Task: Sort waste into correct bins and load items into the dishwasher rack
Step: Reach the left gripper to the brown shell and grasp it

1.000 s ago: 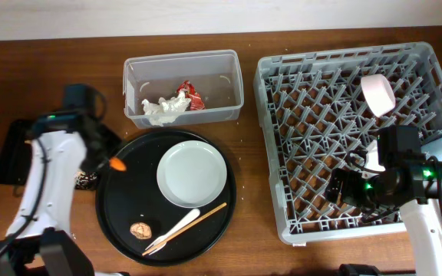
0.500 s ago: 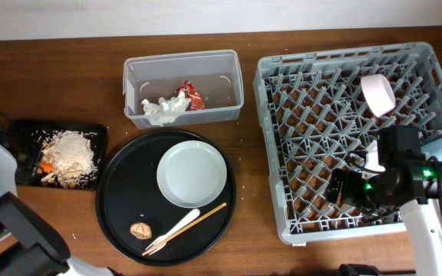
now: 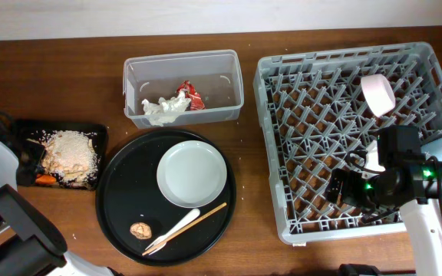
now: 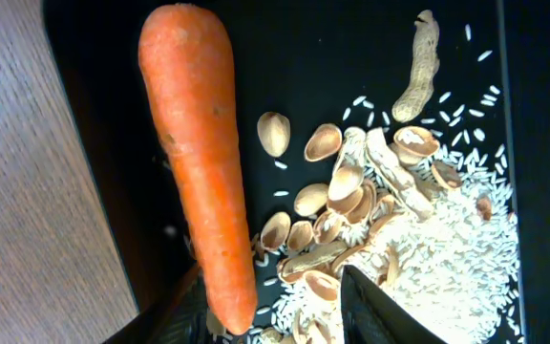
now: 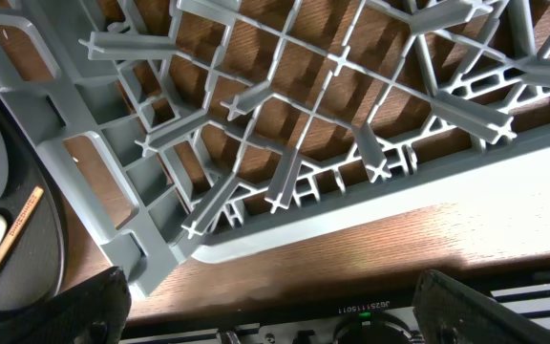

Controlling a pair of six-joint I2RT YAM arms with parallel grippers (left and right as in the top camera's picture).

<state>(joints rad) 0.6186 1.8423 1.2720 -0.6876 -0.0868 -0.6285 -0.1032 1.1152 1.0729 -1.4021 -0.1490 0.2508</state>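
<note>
The orange carrot is shown lying in the shallow black tray, beside beige food scraps. Its long axis is lined up with the left gripper: thin tip between the spread, empty fingers, thick end away. A second ago it was carried beside the round tray

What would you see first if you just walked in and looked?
Probably the bright orange carrot, huge in the left wrist view, lying in the black tray beside peanut shells and rice. From overhead, the big grey rack on the right stands out, then the white plate in the middle.
</note>
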